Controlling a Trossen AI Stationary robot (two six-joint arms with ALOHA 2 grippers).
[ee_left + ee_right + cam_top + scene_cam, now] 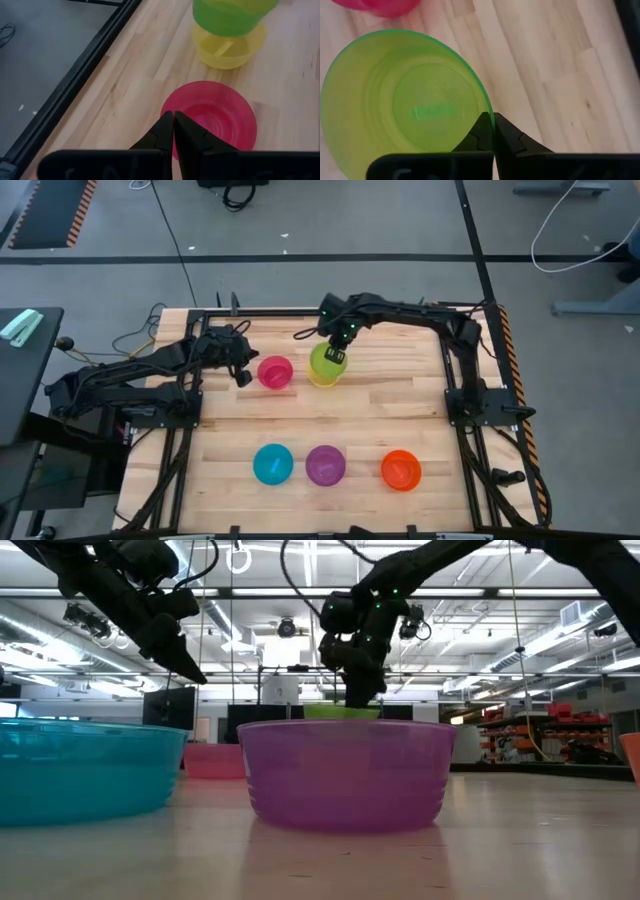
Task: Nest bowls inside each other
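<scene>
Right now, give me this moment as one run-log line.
right gripper: shut on green bowl rim, above yellow bowl | left gripper: shut, raised beside pink bowl | nested: none

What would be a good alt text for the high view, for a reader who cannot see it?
Seen from above, the right tool holds a green bowl by its rim over a yellow bowl on a wooden table. The left tool sits beside a pink bowl. Blue, purple and orange bowls stand in a row at the near side.

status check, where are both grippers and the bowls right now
Right gripper shut on green plastic bowl, held above yellow plastic bowl. Left gripper shut, empty, raised beside pink plastic bowl. Nothing in the way.
</scene>
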